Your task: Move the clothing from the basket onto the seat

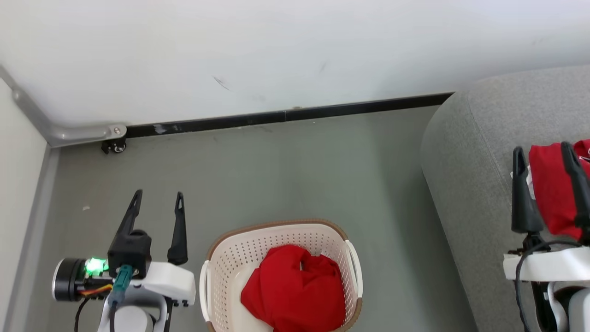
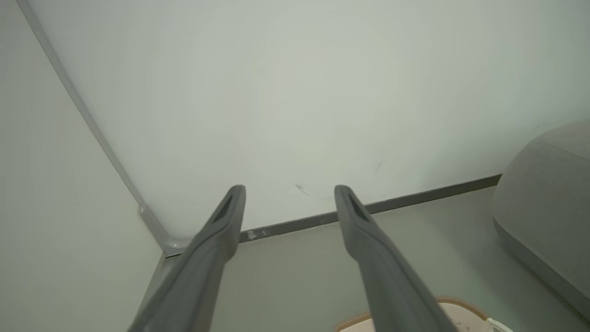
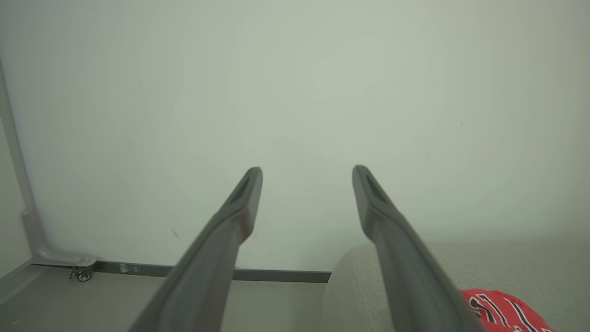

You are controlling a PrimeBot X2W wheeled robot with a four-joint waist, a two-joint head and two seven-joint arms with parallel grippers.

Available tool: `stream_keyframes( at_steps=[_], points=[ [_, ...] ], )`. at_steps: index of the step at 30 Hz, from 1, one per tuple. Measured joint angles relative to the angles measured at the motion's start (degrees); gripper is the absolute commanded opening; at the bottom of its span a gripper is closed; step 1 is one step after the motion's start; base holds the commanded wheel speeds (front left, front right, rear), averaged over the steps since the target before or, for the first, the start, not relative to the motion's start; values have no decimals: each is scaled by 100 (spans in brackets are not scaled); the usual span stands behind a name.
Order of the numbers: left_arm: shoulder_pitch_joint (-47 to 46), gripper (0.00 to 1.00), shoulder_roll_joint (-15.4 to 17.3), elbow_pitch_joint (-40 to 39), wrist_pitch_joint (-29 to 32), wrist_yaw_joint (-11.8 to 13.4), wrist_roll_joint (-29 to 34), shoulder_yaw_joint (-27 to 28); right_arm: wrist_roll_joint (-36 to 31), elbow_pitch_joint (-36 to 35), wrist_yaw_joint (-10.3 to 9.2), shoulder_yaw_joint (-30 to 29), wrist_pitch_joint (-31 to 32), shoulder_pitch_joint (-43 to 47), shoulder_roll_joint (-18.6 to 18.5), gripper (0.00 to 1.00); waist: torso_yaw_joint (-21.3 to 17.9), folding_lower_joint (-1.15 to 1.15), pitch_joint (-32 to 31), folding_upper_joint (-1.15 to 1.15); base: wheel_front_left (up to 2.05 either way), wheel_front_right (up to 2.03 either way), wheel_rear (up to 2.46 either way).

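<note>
A crumpled red piece of clothing [image 1: 295, 290] lies in the cream basket [image 1: 220, 263] on the floor at the bottom centre. Another red garment [image 1: 551, 189] with white trim rests on the light-grey seat [image 1: 465, 152] at the right; its lettered edge [image 3: 502, 311] shows in the right wrist view. My left gripper [image 1: 159, 197] hovers open over the floor to the left of the basket, empty. My right gripper [image 1: 543, 152] stands open above the seat, its fingers in front of the red garment, nothing between them. The basket's rim [image 2: 454, 305] peeks in at the bottom of the left wrist view.
A white wall with a dark baseboard [image 1: 286, 115] runs across the back. A grey metal frame with a small caster [image 1: 115, 146] stands in the left corner. Grey floor [image 1: 295, 170] stretches between the basket, wall and seat.
</note>
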Motion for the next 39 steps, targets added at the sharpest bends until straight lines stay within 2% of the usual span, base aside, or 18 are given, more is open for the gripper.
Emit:
stream_keyframes(
  at_steps=[12, 39],
  points=[
    [574, 100, 1, -267, 0, 145, -170, 126, 118, 48, 0, 12, 301, 536, 11, 100, 67, 0, -360, 0, 0, 0, 0],
    [1330, 100, 2, -738, 1, 227, -349, 156, 768, 241, 0, 506, 768, 1265, 31, 100, 172, 0, -761, 0, 0, 0, 0]
  ],
)
